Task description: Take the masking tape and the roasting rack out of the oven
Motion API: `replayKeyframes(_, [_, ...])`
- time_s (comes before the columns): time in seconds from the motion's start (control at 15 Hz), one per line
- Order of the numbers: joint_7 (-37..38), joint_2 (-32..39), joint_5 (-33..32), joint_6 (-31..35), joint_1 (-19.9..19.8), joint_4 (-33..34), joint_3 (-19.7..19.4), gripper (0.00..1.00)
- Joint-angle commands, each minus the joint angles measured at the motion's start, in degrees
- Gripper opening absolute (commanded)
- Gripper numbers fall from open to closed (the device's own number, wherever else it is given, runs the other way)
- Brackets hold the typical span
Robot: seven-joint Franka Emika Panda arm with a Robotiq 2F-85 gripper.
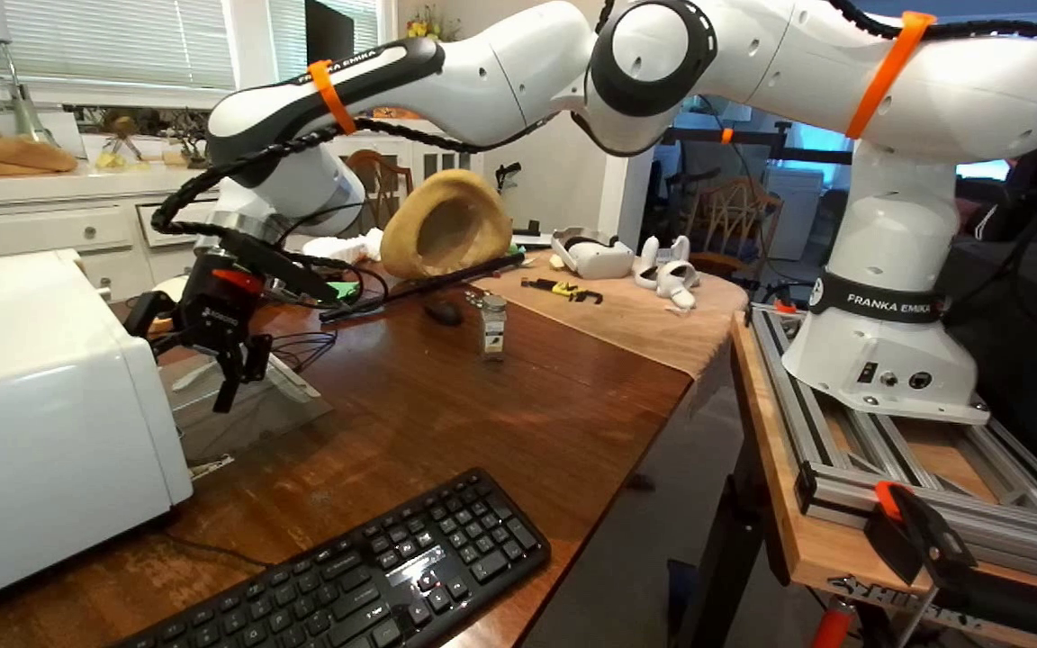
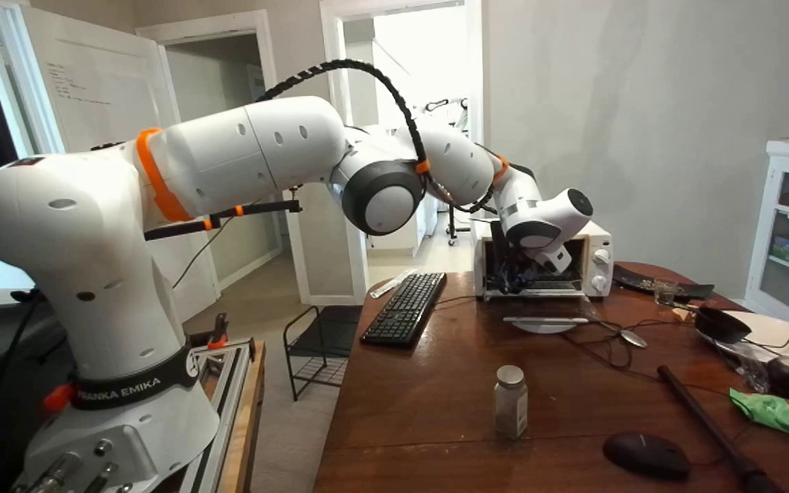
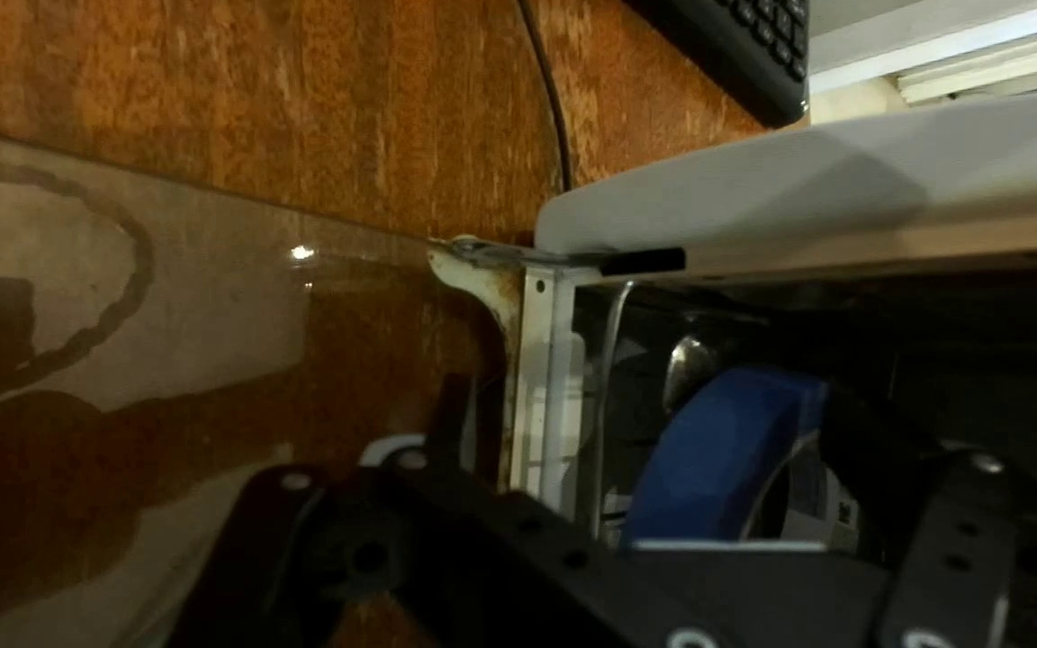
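The white oven (image 1: 41, 387) stands with its glass door (image 3: 212, 333) folded down over the table. Inside, a blue roll of masking tape (image 3: 721, 459) rests tilted on its edge, its lower part hidden behind my gripper (image 3: 653, 418). My fingers are spread wide, one out over the lowered door and one inside the oven, dark in front of part of the tape. Whether that finger touches the tape I cannot tell. In an exterior view the gripper (image 1: 190, 378) is open at the oven's mouth. A thin bright wire by the opening looks like the edge of the roasting rack (image 3: 607, 405); the rest is in shadow.
The oven's side wall (image 3: 752, 193) and front sill (image 3: 545, 387) stand close to the gripper. A black keyboard (image 2: 408, 308) lies beside the oven. On the table are a glass shaker (image 2: 511, 404), a mouse (image 2: 646, 453), a black rod (image 2: 709, 418) and loose cables.
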Motion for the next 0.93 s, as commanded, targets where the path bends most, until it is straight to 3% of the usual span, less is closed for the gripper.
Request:
replayKeyframes(0.0, [1.6, 0.74, -0.98, 3.12, 1.77, 0.75, -1.94, 0.66])
replayKeyframes(0.47, [2.45, 0.32, -0.76, 4.41, 2.17, 1.14, -2.83, 0.1])
replayKeyframes(0.53, [2.6, 0.27, -0.74, 4.59, 2.13, 1.11, -2.81, 0.53])
replayKeyframes(0.67, [2.49, 0.14, -0.65, 4.42, 1.96, 1.05, -2.61, 0.49])
replayKeyframes(0.87, [2.34, -0.15, -0.56, 4.75, 2.09, 0.73, -3.02, 0.71])
